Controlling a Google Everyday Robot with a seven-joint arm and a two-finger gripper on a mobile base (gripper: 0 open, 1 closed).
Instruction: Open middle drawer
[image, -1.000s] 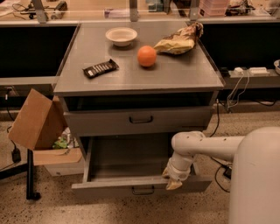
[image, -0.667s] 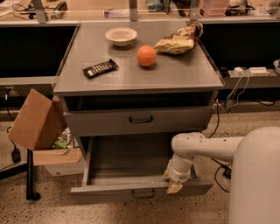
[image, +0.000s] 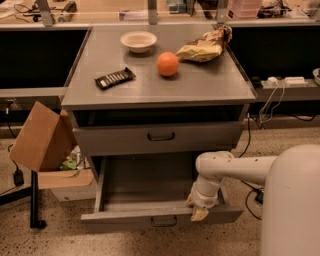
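Observation:
The grey cabinet (image: 235, 95) has a drawer pulled far out below its upper drawer (image: 120, 140). By its place this is the middle drawer (image: 145, 192). It looks empty, and a small dark loop handle (image: 164, 220) sits at the centre of its front. My gripper (image: 199, 209) hangs from the white arm (image: 235, 167) at the right end of that front, at or just inside its top edge and right of the handle. A lower drawer is hidden beneath.
On the cabinet top lie a white bowl (image: 138, 41), an orange (image: 167, 64), a crumpled chip bag (image: 205, 46) and a dark snack bar (image: 115, 78). A cardboard box (image: 42, 137) and a black stand leg (image: 34, 200) stand to the left. Cables (image: 270, 102) hang at the right.
Almost nothing: my gripper stays at the right end of the pulled-out drawer's front, perhaps slightly lower in the view. The drawer stands out as before.

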